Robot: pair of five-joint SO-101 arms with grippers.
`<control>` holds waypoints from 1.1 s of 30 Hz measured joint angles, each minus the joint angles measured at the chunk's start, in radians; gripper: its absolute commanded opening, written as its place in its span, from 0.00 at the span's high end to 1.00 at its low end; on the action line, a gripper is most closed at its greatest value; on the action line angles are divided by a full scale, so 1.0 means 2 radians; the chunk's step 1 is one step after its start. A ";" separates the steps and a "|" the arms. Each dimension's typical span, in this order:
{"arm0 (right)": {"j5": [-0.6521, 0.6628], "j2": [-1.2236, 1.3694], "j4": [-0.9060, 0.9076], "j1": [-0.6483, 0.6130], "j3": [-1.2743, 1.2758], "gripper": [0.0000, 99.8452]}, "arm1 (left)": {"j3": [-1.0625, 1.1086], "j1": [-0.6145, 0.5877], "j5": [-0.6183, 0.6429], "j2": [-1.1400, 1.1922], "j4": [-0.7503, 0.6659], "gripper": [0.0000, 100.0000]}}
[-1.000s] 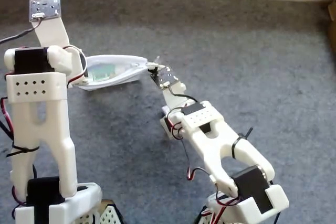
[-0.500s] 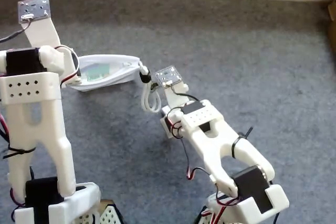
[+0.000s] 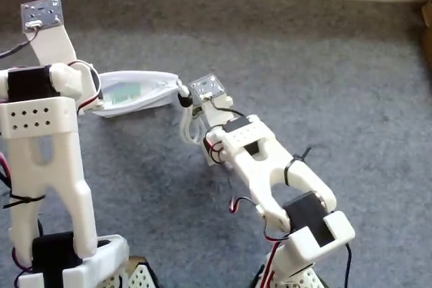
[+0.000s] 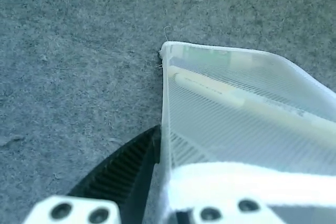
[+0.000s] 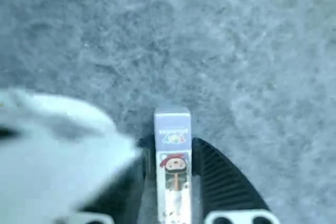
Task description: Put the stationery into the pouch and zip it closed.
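Left hand (image 4: 167,153) pinches one end of the mesh pouch (image 3: 138,91) on grey carpet (image 3: 337,85); a pen (image 4: 231,95) lies inside. Right hand (image 5: 173,150) clamps a slim cartoon-labelled stick (image 5: 172,127) beside the pouch's other end; print illegible.

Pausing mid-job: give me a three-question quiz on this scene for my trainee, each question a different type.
1. True or false: the right gripper is empty.
2. What does the left gripper hold? A) pouch B) ruler C) nothing
3. Fill in: a white ___ lies inside the pouch.

Key: 1 false, its fingers are closed on a small box. 2 A. 3 pen.
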 measured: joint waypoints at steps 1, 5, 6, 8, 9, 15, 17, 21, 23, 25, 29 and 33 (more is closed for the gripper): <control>0.000 0.000 0.000 0.000 -0.001 0.99 | 0.000 -0.002 0.000 0.000 -0.001 0.99; 0.002 0.001 -0.001 0.000 -0.001 0.99 | 0.000 -0.004 0.000 0.000 -0.002 0.99; 0.010 0.001 -0.001 0.000 -0.001 0.99 | 0.000 -0.004 0.000 0.000 -0.002 0.99; 0.021 0.001 -0.001 0.000 -0.001 0.99 | 0.001 -0.004 0.000 0.000 -0.002 0.99; 0.024 0.001 0.000 0.000 -0.001 0.99 | 0.001 -0.004 0.000 0.000 -0.002 0.99; 0.028 0.001 0.024 0.000 -0.009 0.99 | 0.001 -0.004 0.000 0.000 -0.002 0.99; 0.028 0.001 0.038 0.000 -0.011 0.99 | 0.001 -0.004 0.000 0.000 -0.002 0.99; 0.028 0.001 0.071 -0.001 -0.018 0.99 | 0.001 -0.004 0.000 0.000 -0.002 0.99; 0.028 0.001 0.084 -0.001 -0.019 0.99 | 0.001 -0.004 0.000 0.000 -0.002 0.99; 0.028 0.001 0.097 -0.001 -0.019 0.99 | 0.001 -0.004 0.000 0.000 -0.002 0.99; 0.028 0.001 0.121 -0.001 -0.021 0.99 | 0.001 -0.004 0.000 0.000 -0.002 0.99; 0.028 -0.024 0.131 -0.002 -0.018 0.99 | 0.001 -0.004 0.000 0.000 -0.002 0.99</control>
